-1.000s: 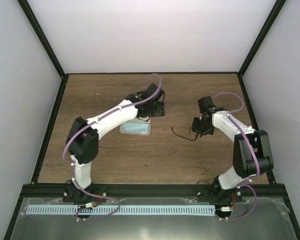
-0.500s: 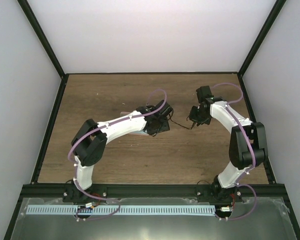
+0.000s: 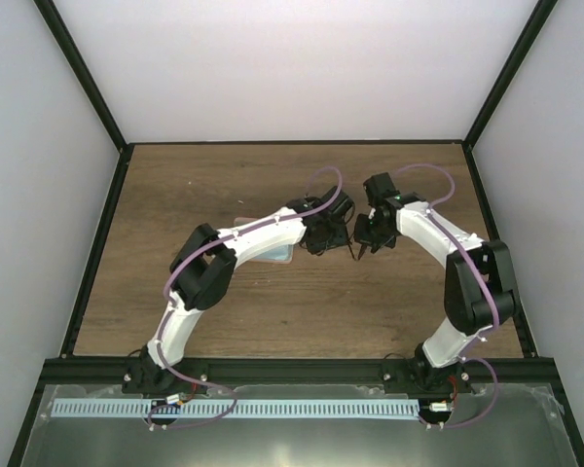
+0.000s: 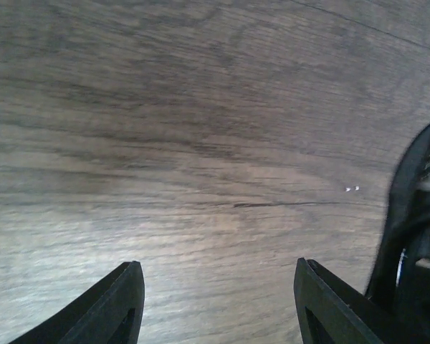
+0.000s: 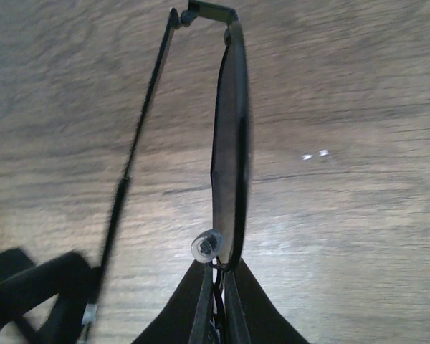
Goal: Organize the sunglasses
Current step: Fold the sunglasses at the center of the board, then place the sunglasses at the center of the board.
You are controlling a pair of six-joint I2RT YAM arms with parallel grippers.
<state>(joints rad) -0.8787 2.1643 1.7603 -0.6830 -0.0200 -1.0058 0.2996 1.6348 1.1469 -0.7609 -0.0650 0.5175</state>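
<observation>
Right wrist view: the right end effector pinched the thin black wire-framed sunglasses at the bridge (dark oval lens edge-on) above the middle of the grainy wooden worktop; the left end effector stood spread.

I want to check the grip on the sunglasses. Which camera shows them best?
The right wrist view: the sunglasses fill it edge-on, with the right gripper pinching them near the nose pad. The top view shows only a dark speck; the left wrist view shows no clear part.
</observation>
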